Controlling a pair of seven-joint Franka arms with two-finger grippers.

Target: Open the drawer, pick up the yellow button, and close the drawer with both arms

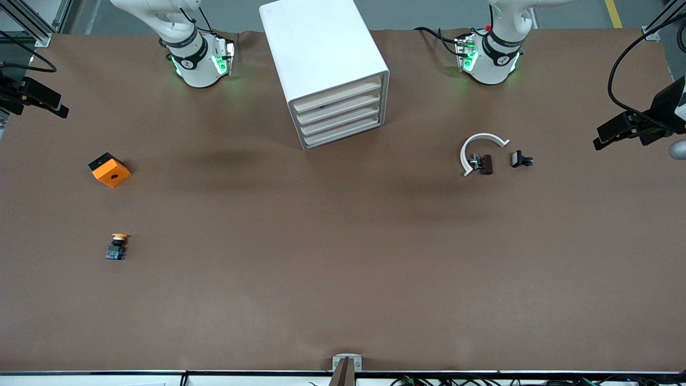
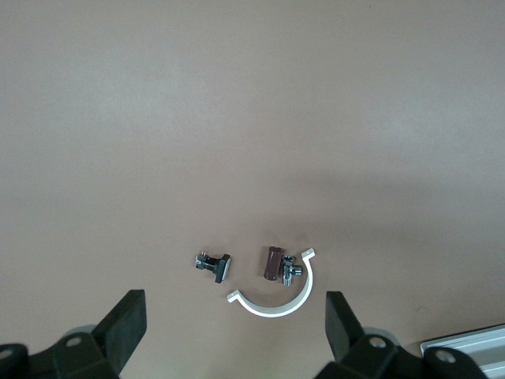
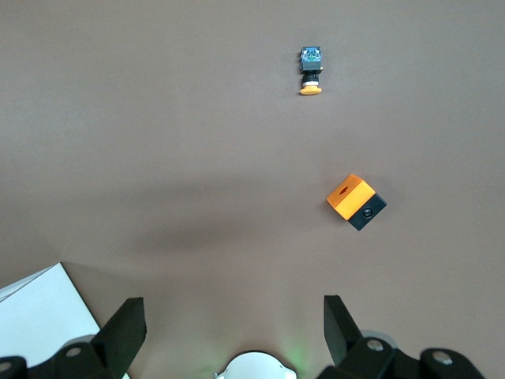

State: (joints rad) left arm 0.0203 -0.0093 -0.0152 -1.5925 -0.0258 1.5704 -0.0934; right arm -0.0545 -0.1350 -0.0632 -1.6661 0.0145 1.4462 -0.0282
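The white drawer cabinet (image 1: 327, 69) stands midway between the two arm bases, and all its drawers (image 1: 343, 115) are shut. The button (image 1: 117, 246), with an orange cap on a black body and a bluish base, lies on the table toward the right arm's end, nearer the front camera than the orange block; it also shows in the right wrist view (image 3: 312, 69). My left gripper (image 2: 235, 324) is open and empty, high over the table by a white clamp. My right gripper (image 3: 235, 324) is open and empty, high over the table near its own base (image 3: 252, 367). Both grippers show in the front view.
An orange square block with a hole (image 1: 110, 170) lies toward the right arm's end (image 3: 355, 201). Toward the left arm's end lie a white C-shaped clamp (image 1: 479, 150), a brown part (image 1: 486, 164) and a small black and metal part (image 1: 521, 159).
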